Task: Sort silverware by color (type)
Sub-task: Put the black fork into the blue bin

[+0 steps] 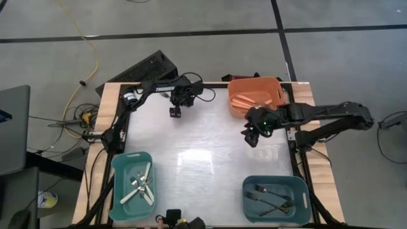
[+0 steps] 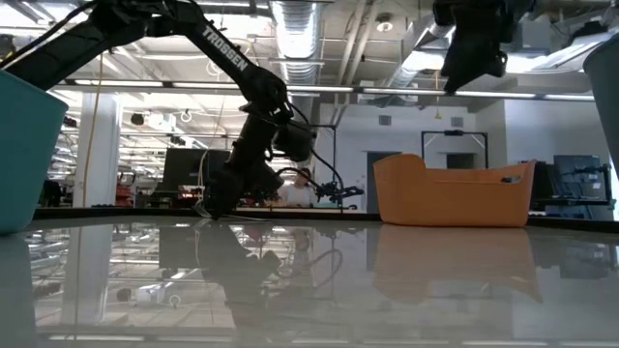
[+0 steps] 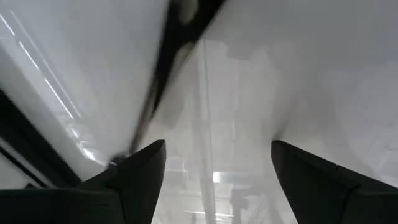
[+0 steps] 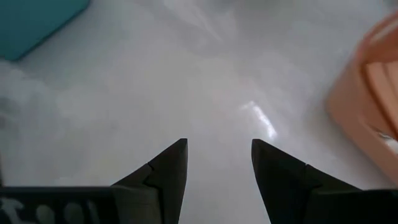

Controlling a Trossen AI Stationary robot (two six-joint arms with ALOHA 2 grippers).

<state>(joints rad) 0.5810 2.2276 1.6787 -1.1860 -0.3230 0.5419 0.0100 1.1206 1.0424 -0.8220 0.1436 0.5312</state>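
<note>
Both hands are released and hold nothing. The right hand [image 1: 250, 137] hangs beside the orange bin [image 1: 254, 95] — the left hand [image 1: 175, 112] waits over the table [image 1: 203, 152].

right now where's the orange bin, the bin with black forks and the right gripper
orange bin [image 1: 236, 88], high view, rim corner
bin with black forks [image 1: 299, 182], high view, top rim
right gripper [image 1: 248, 138], high view, between fingertips

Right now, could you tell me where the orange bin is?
In the high view the orange bin sits at the table's far right corner, just behind the open right gripper.
</note>
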